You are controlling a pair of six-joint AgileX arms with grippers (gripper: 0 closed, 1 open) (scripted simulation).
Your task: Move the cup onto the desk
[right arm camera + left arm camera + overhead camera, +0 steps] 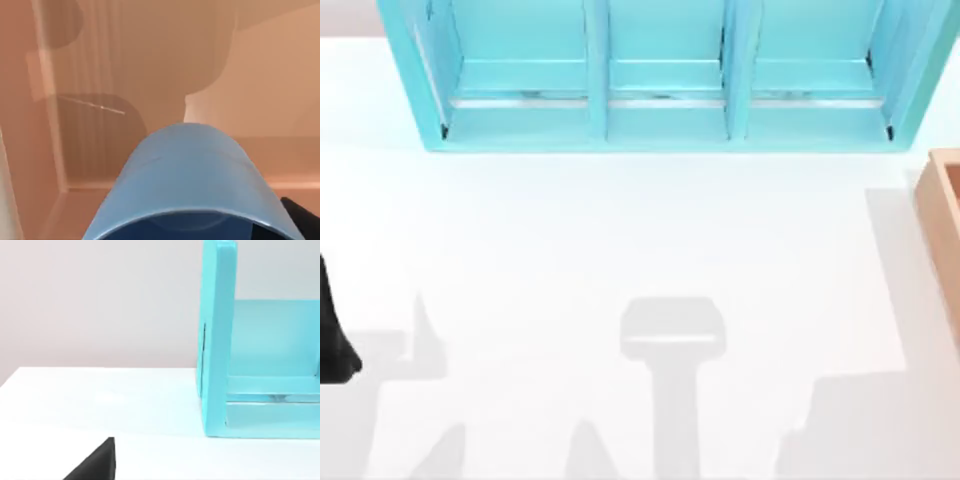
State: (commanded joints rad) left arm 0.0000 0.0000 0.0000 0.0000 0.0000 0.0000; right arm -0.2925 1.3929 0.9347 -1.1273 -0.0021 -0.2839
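In your right wrist view, the cup [192, 175] sits right up against the camera, its blue wall rounded toward you and its rim at the near edge. A dark sliver of the right gripper [300, 215] shows beside it, but you cannot tell how the fingers stand or whether they grip the cup. Behind the cup lie the floor and walls of the tan wooden box [125, 75], so the cup is inside or just above that box, not on the desk [620, 250].

From above, your left arm [332, 335] is parked at the desk's left edge. The wooden box [942, 215] stands at the right edge. Farthest back, the turquoise shelf unit [665, 75] spans the desk with three bays.
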